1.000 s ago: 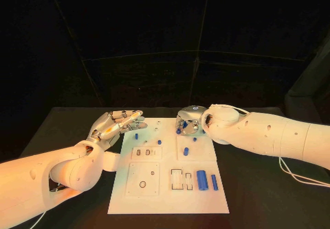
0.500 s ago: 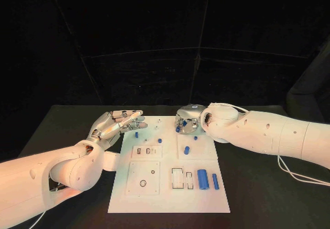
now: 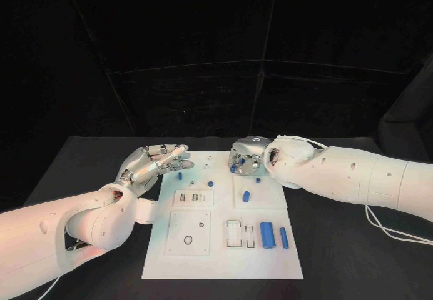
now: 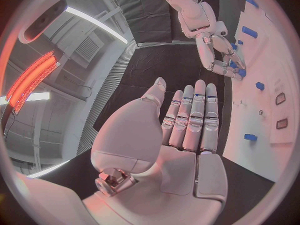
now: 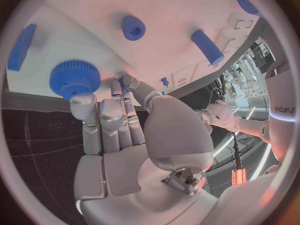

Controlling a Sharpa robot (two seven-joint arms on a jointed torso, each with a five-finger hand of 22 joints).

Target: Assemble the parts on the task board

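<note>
Listing, landmark: the task board [image 3: 222, 265], a white plate lying flat on the black table [image 3: 81, 169].
Left hand [image 3: 155, 160]: just off the board's far left corner, raised over the table; fingers straight and side by side, thumb apart, nothing in its grasp (the left wrist view shows the bare palm [image 4: 169, 150]).
Small peg [image 3: 179, 176]: blue, upright on the board's far left part, near the left hand's fingertips, apart from them.
Short part [image 3: 209, 185]: blue, on the board between the peg and the board's middle.
Slotted panels [image 3: 190, 198]: raised plates with dark cut-outs, on the board's left half.
Right hand [image 3: 247, 157]: over the board's far edge, right of middle; fingers curled down with the tips at a blue piece; whether they actually grip it I cannot tell.
Gear [image 5: 74, 78]: blue, toothed, at the right hand's fingertips in the right wrist view; touching or just apart cannot be told.
Round part [image 5: 133, 27]: blue, holed, on the board near the gear.
Cylinder [image 3: 246, 197]: blue, upright on the board's middle right.
Large cylinder [image 3: 267, 234]: blue, lying on the board's near right.
Slim bar [image 3: 283, 237]: blue, just right of the large cylinder, beside the board's right edge.
</note>
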